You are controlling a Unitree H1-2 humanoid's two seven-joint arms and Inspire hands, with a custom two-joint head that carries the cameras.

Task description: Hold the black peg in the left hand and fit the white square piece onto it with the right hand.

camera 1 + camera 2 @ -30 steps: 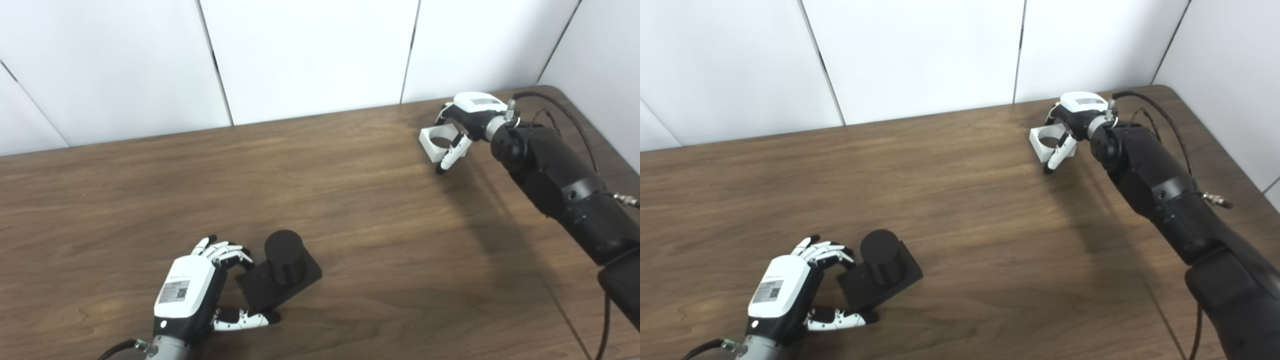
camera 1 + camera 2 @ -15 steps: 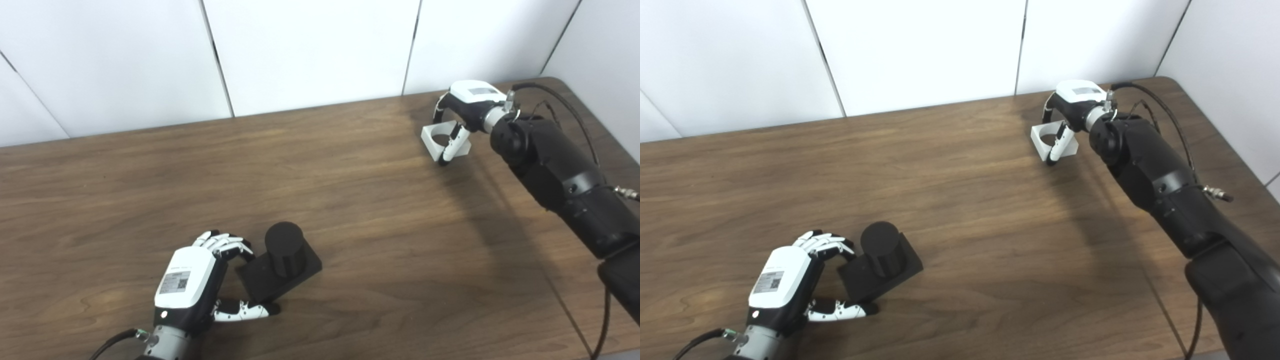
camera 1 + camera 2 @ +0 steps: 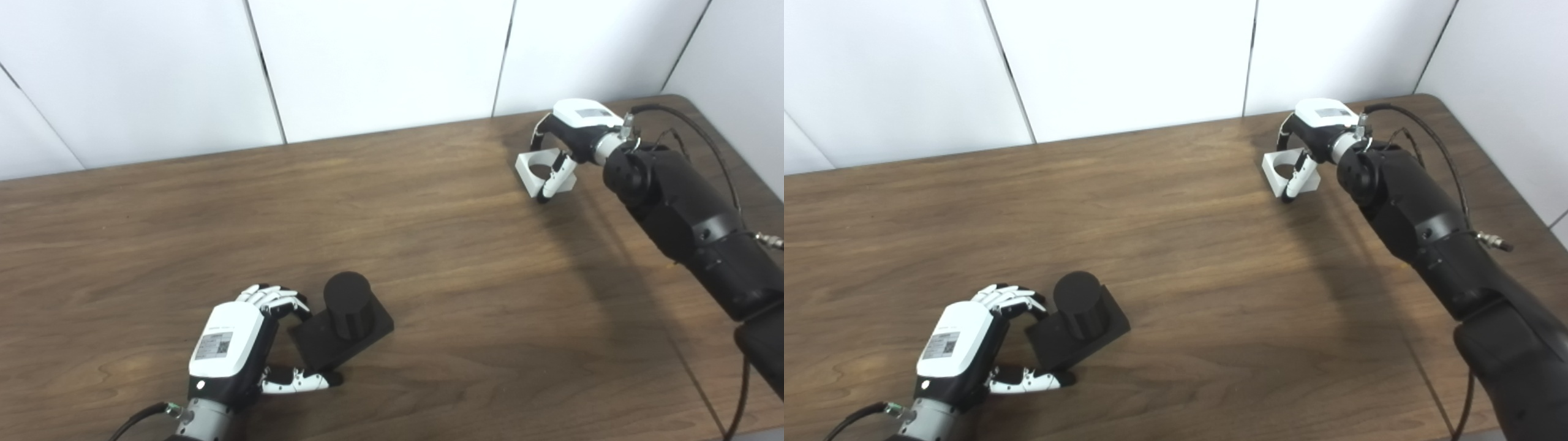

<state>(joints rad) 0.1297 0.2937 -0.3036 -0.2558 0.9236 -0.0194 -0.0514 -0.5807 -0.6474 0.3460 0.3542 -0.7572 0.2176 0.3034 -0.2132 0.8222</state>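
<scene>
Right hand (image 3: 566,138) has just closed further around the white square piece (image 3: 539,173), upper right.
Left hand (image 3: 236,349) is part open at the black peg (image 3: 347,306), lower left; bare tabletop (image 3: 453,257) between.

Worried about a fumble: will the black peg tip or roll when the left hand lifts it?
The black peg stands on a flat square base, so rolling seems unlikely. It looks rigid. The left hand is at one corner, so it may tilt.

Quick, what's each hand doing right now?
Left hand: part open at the black peg's square base.
Right hand: part shut on the white square piece with a round hole.
</scene>
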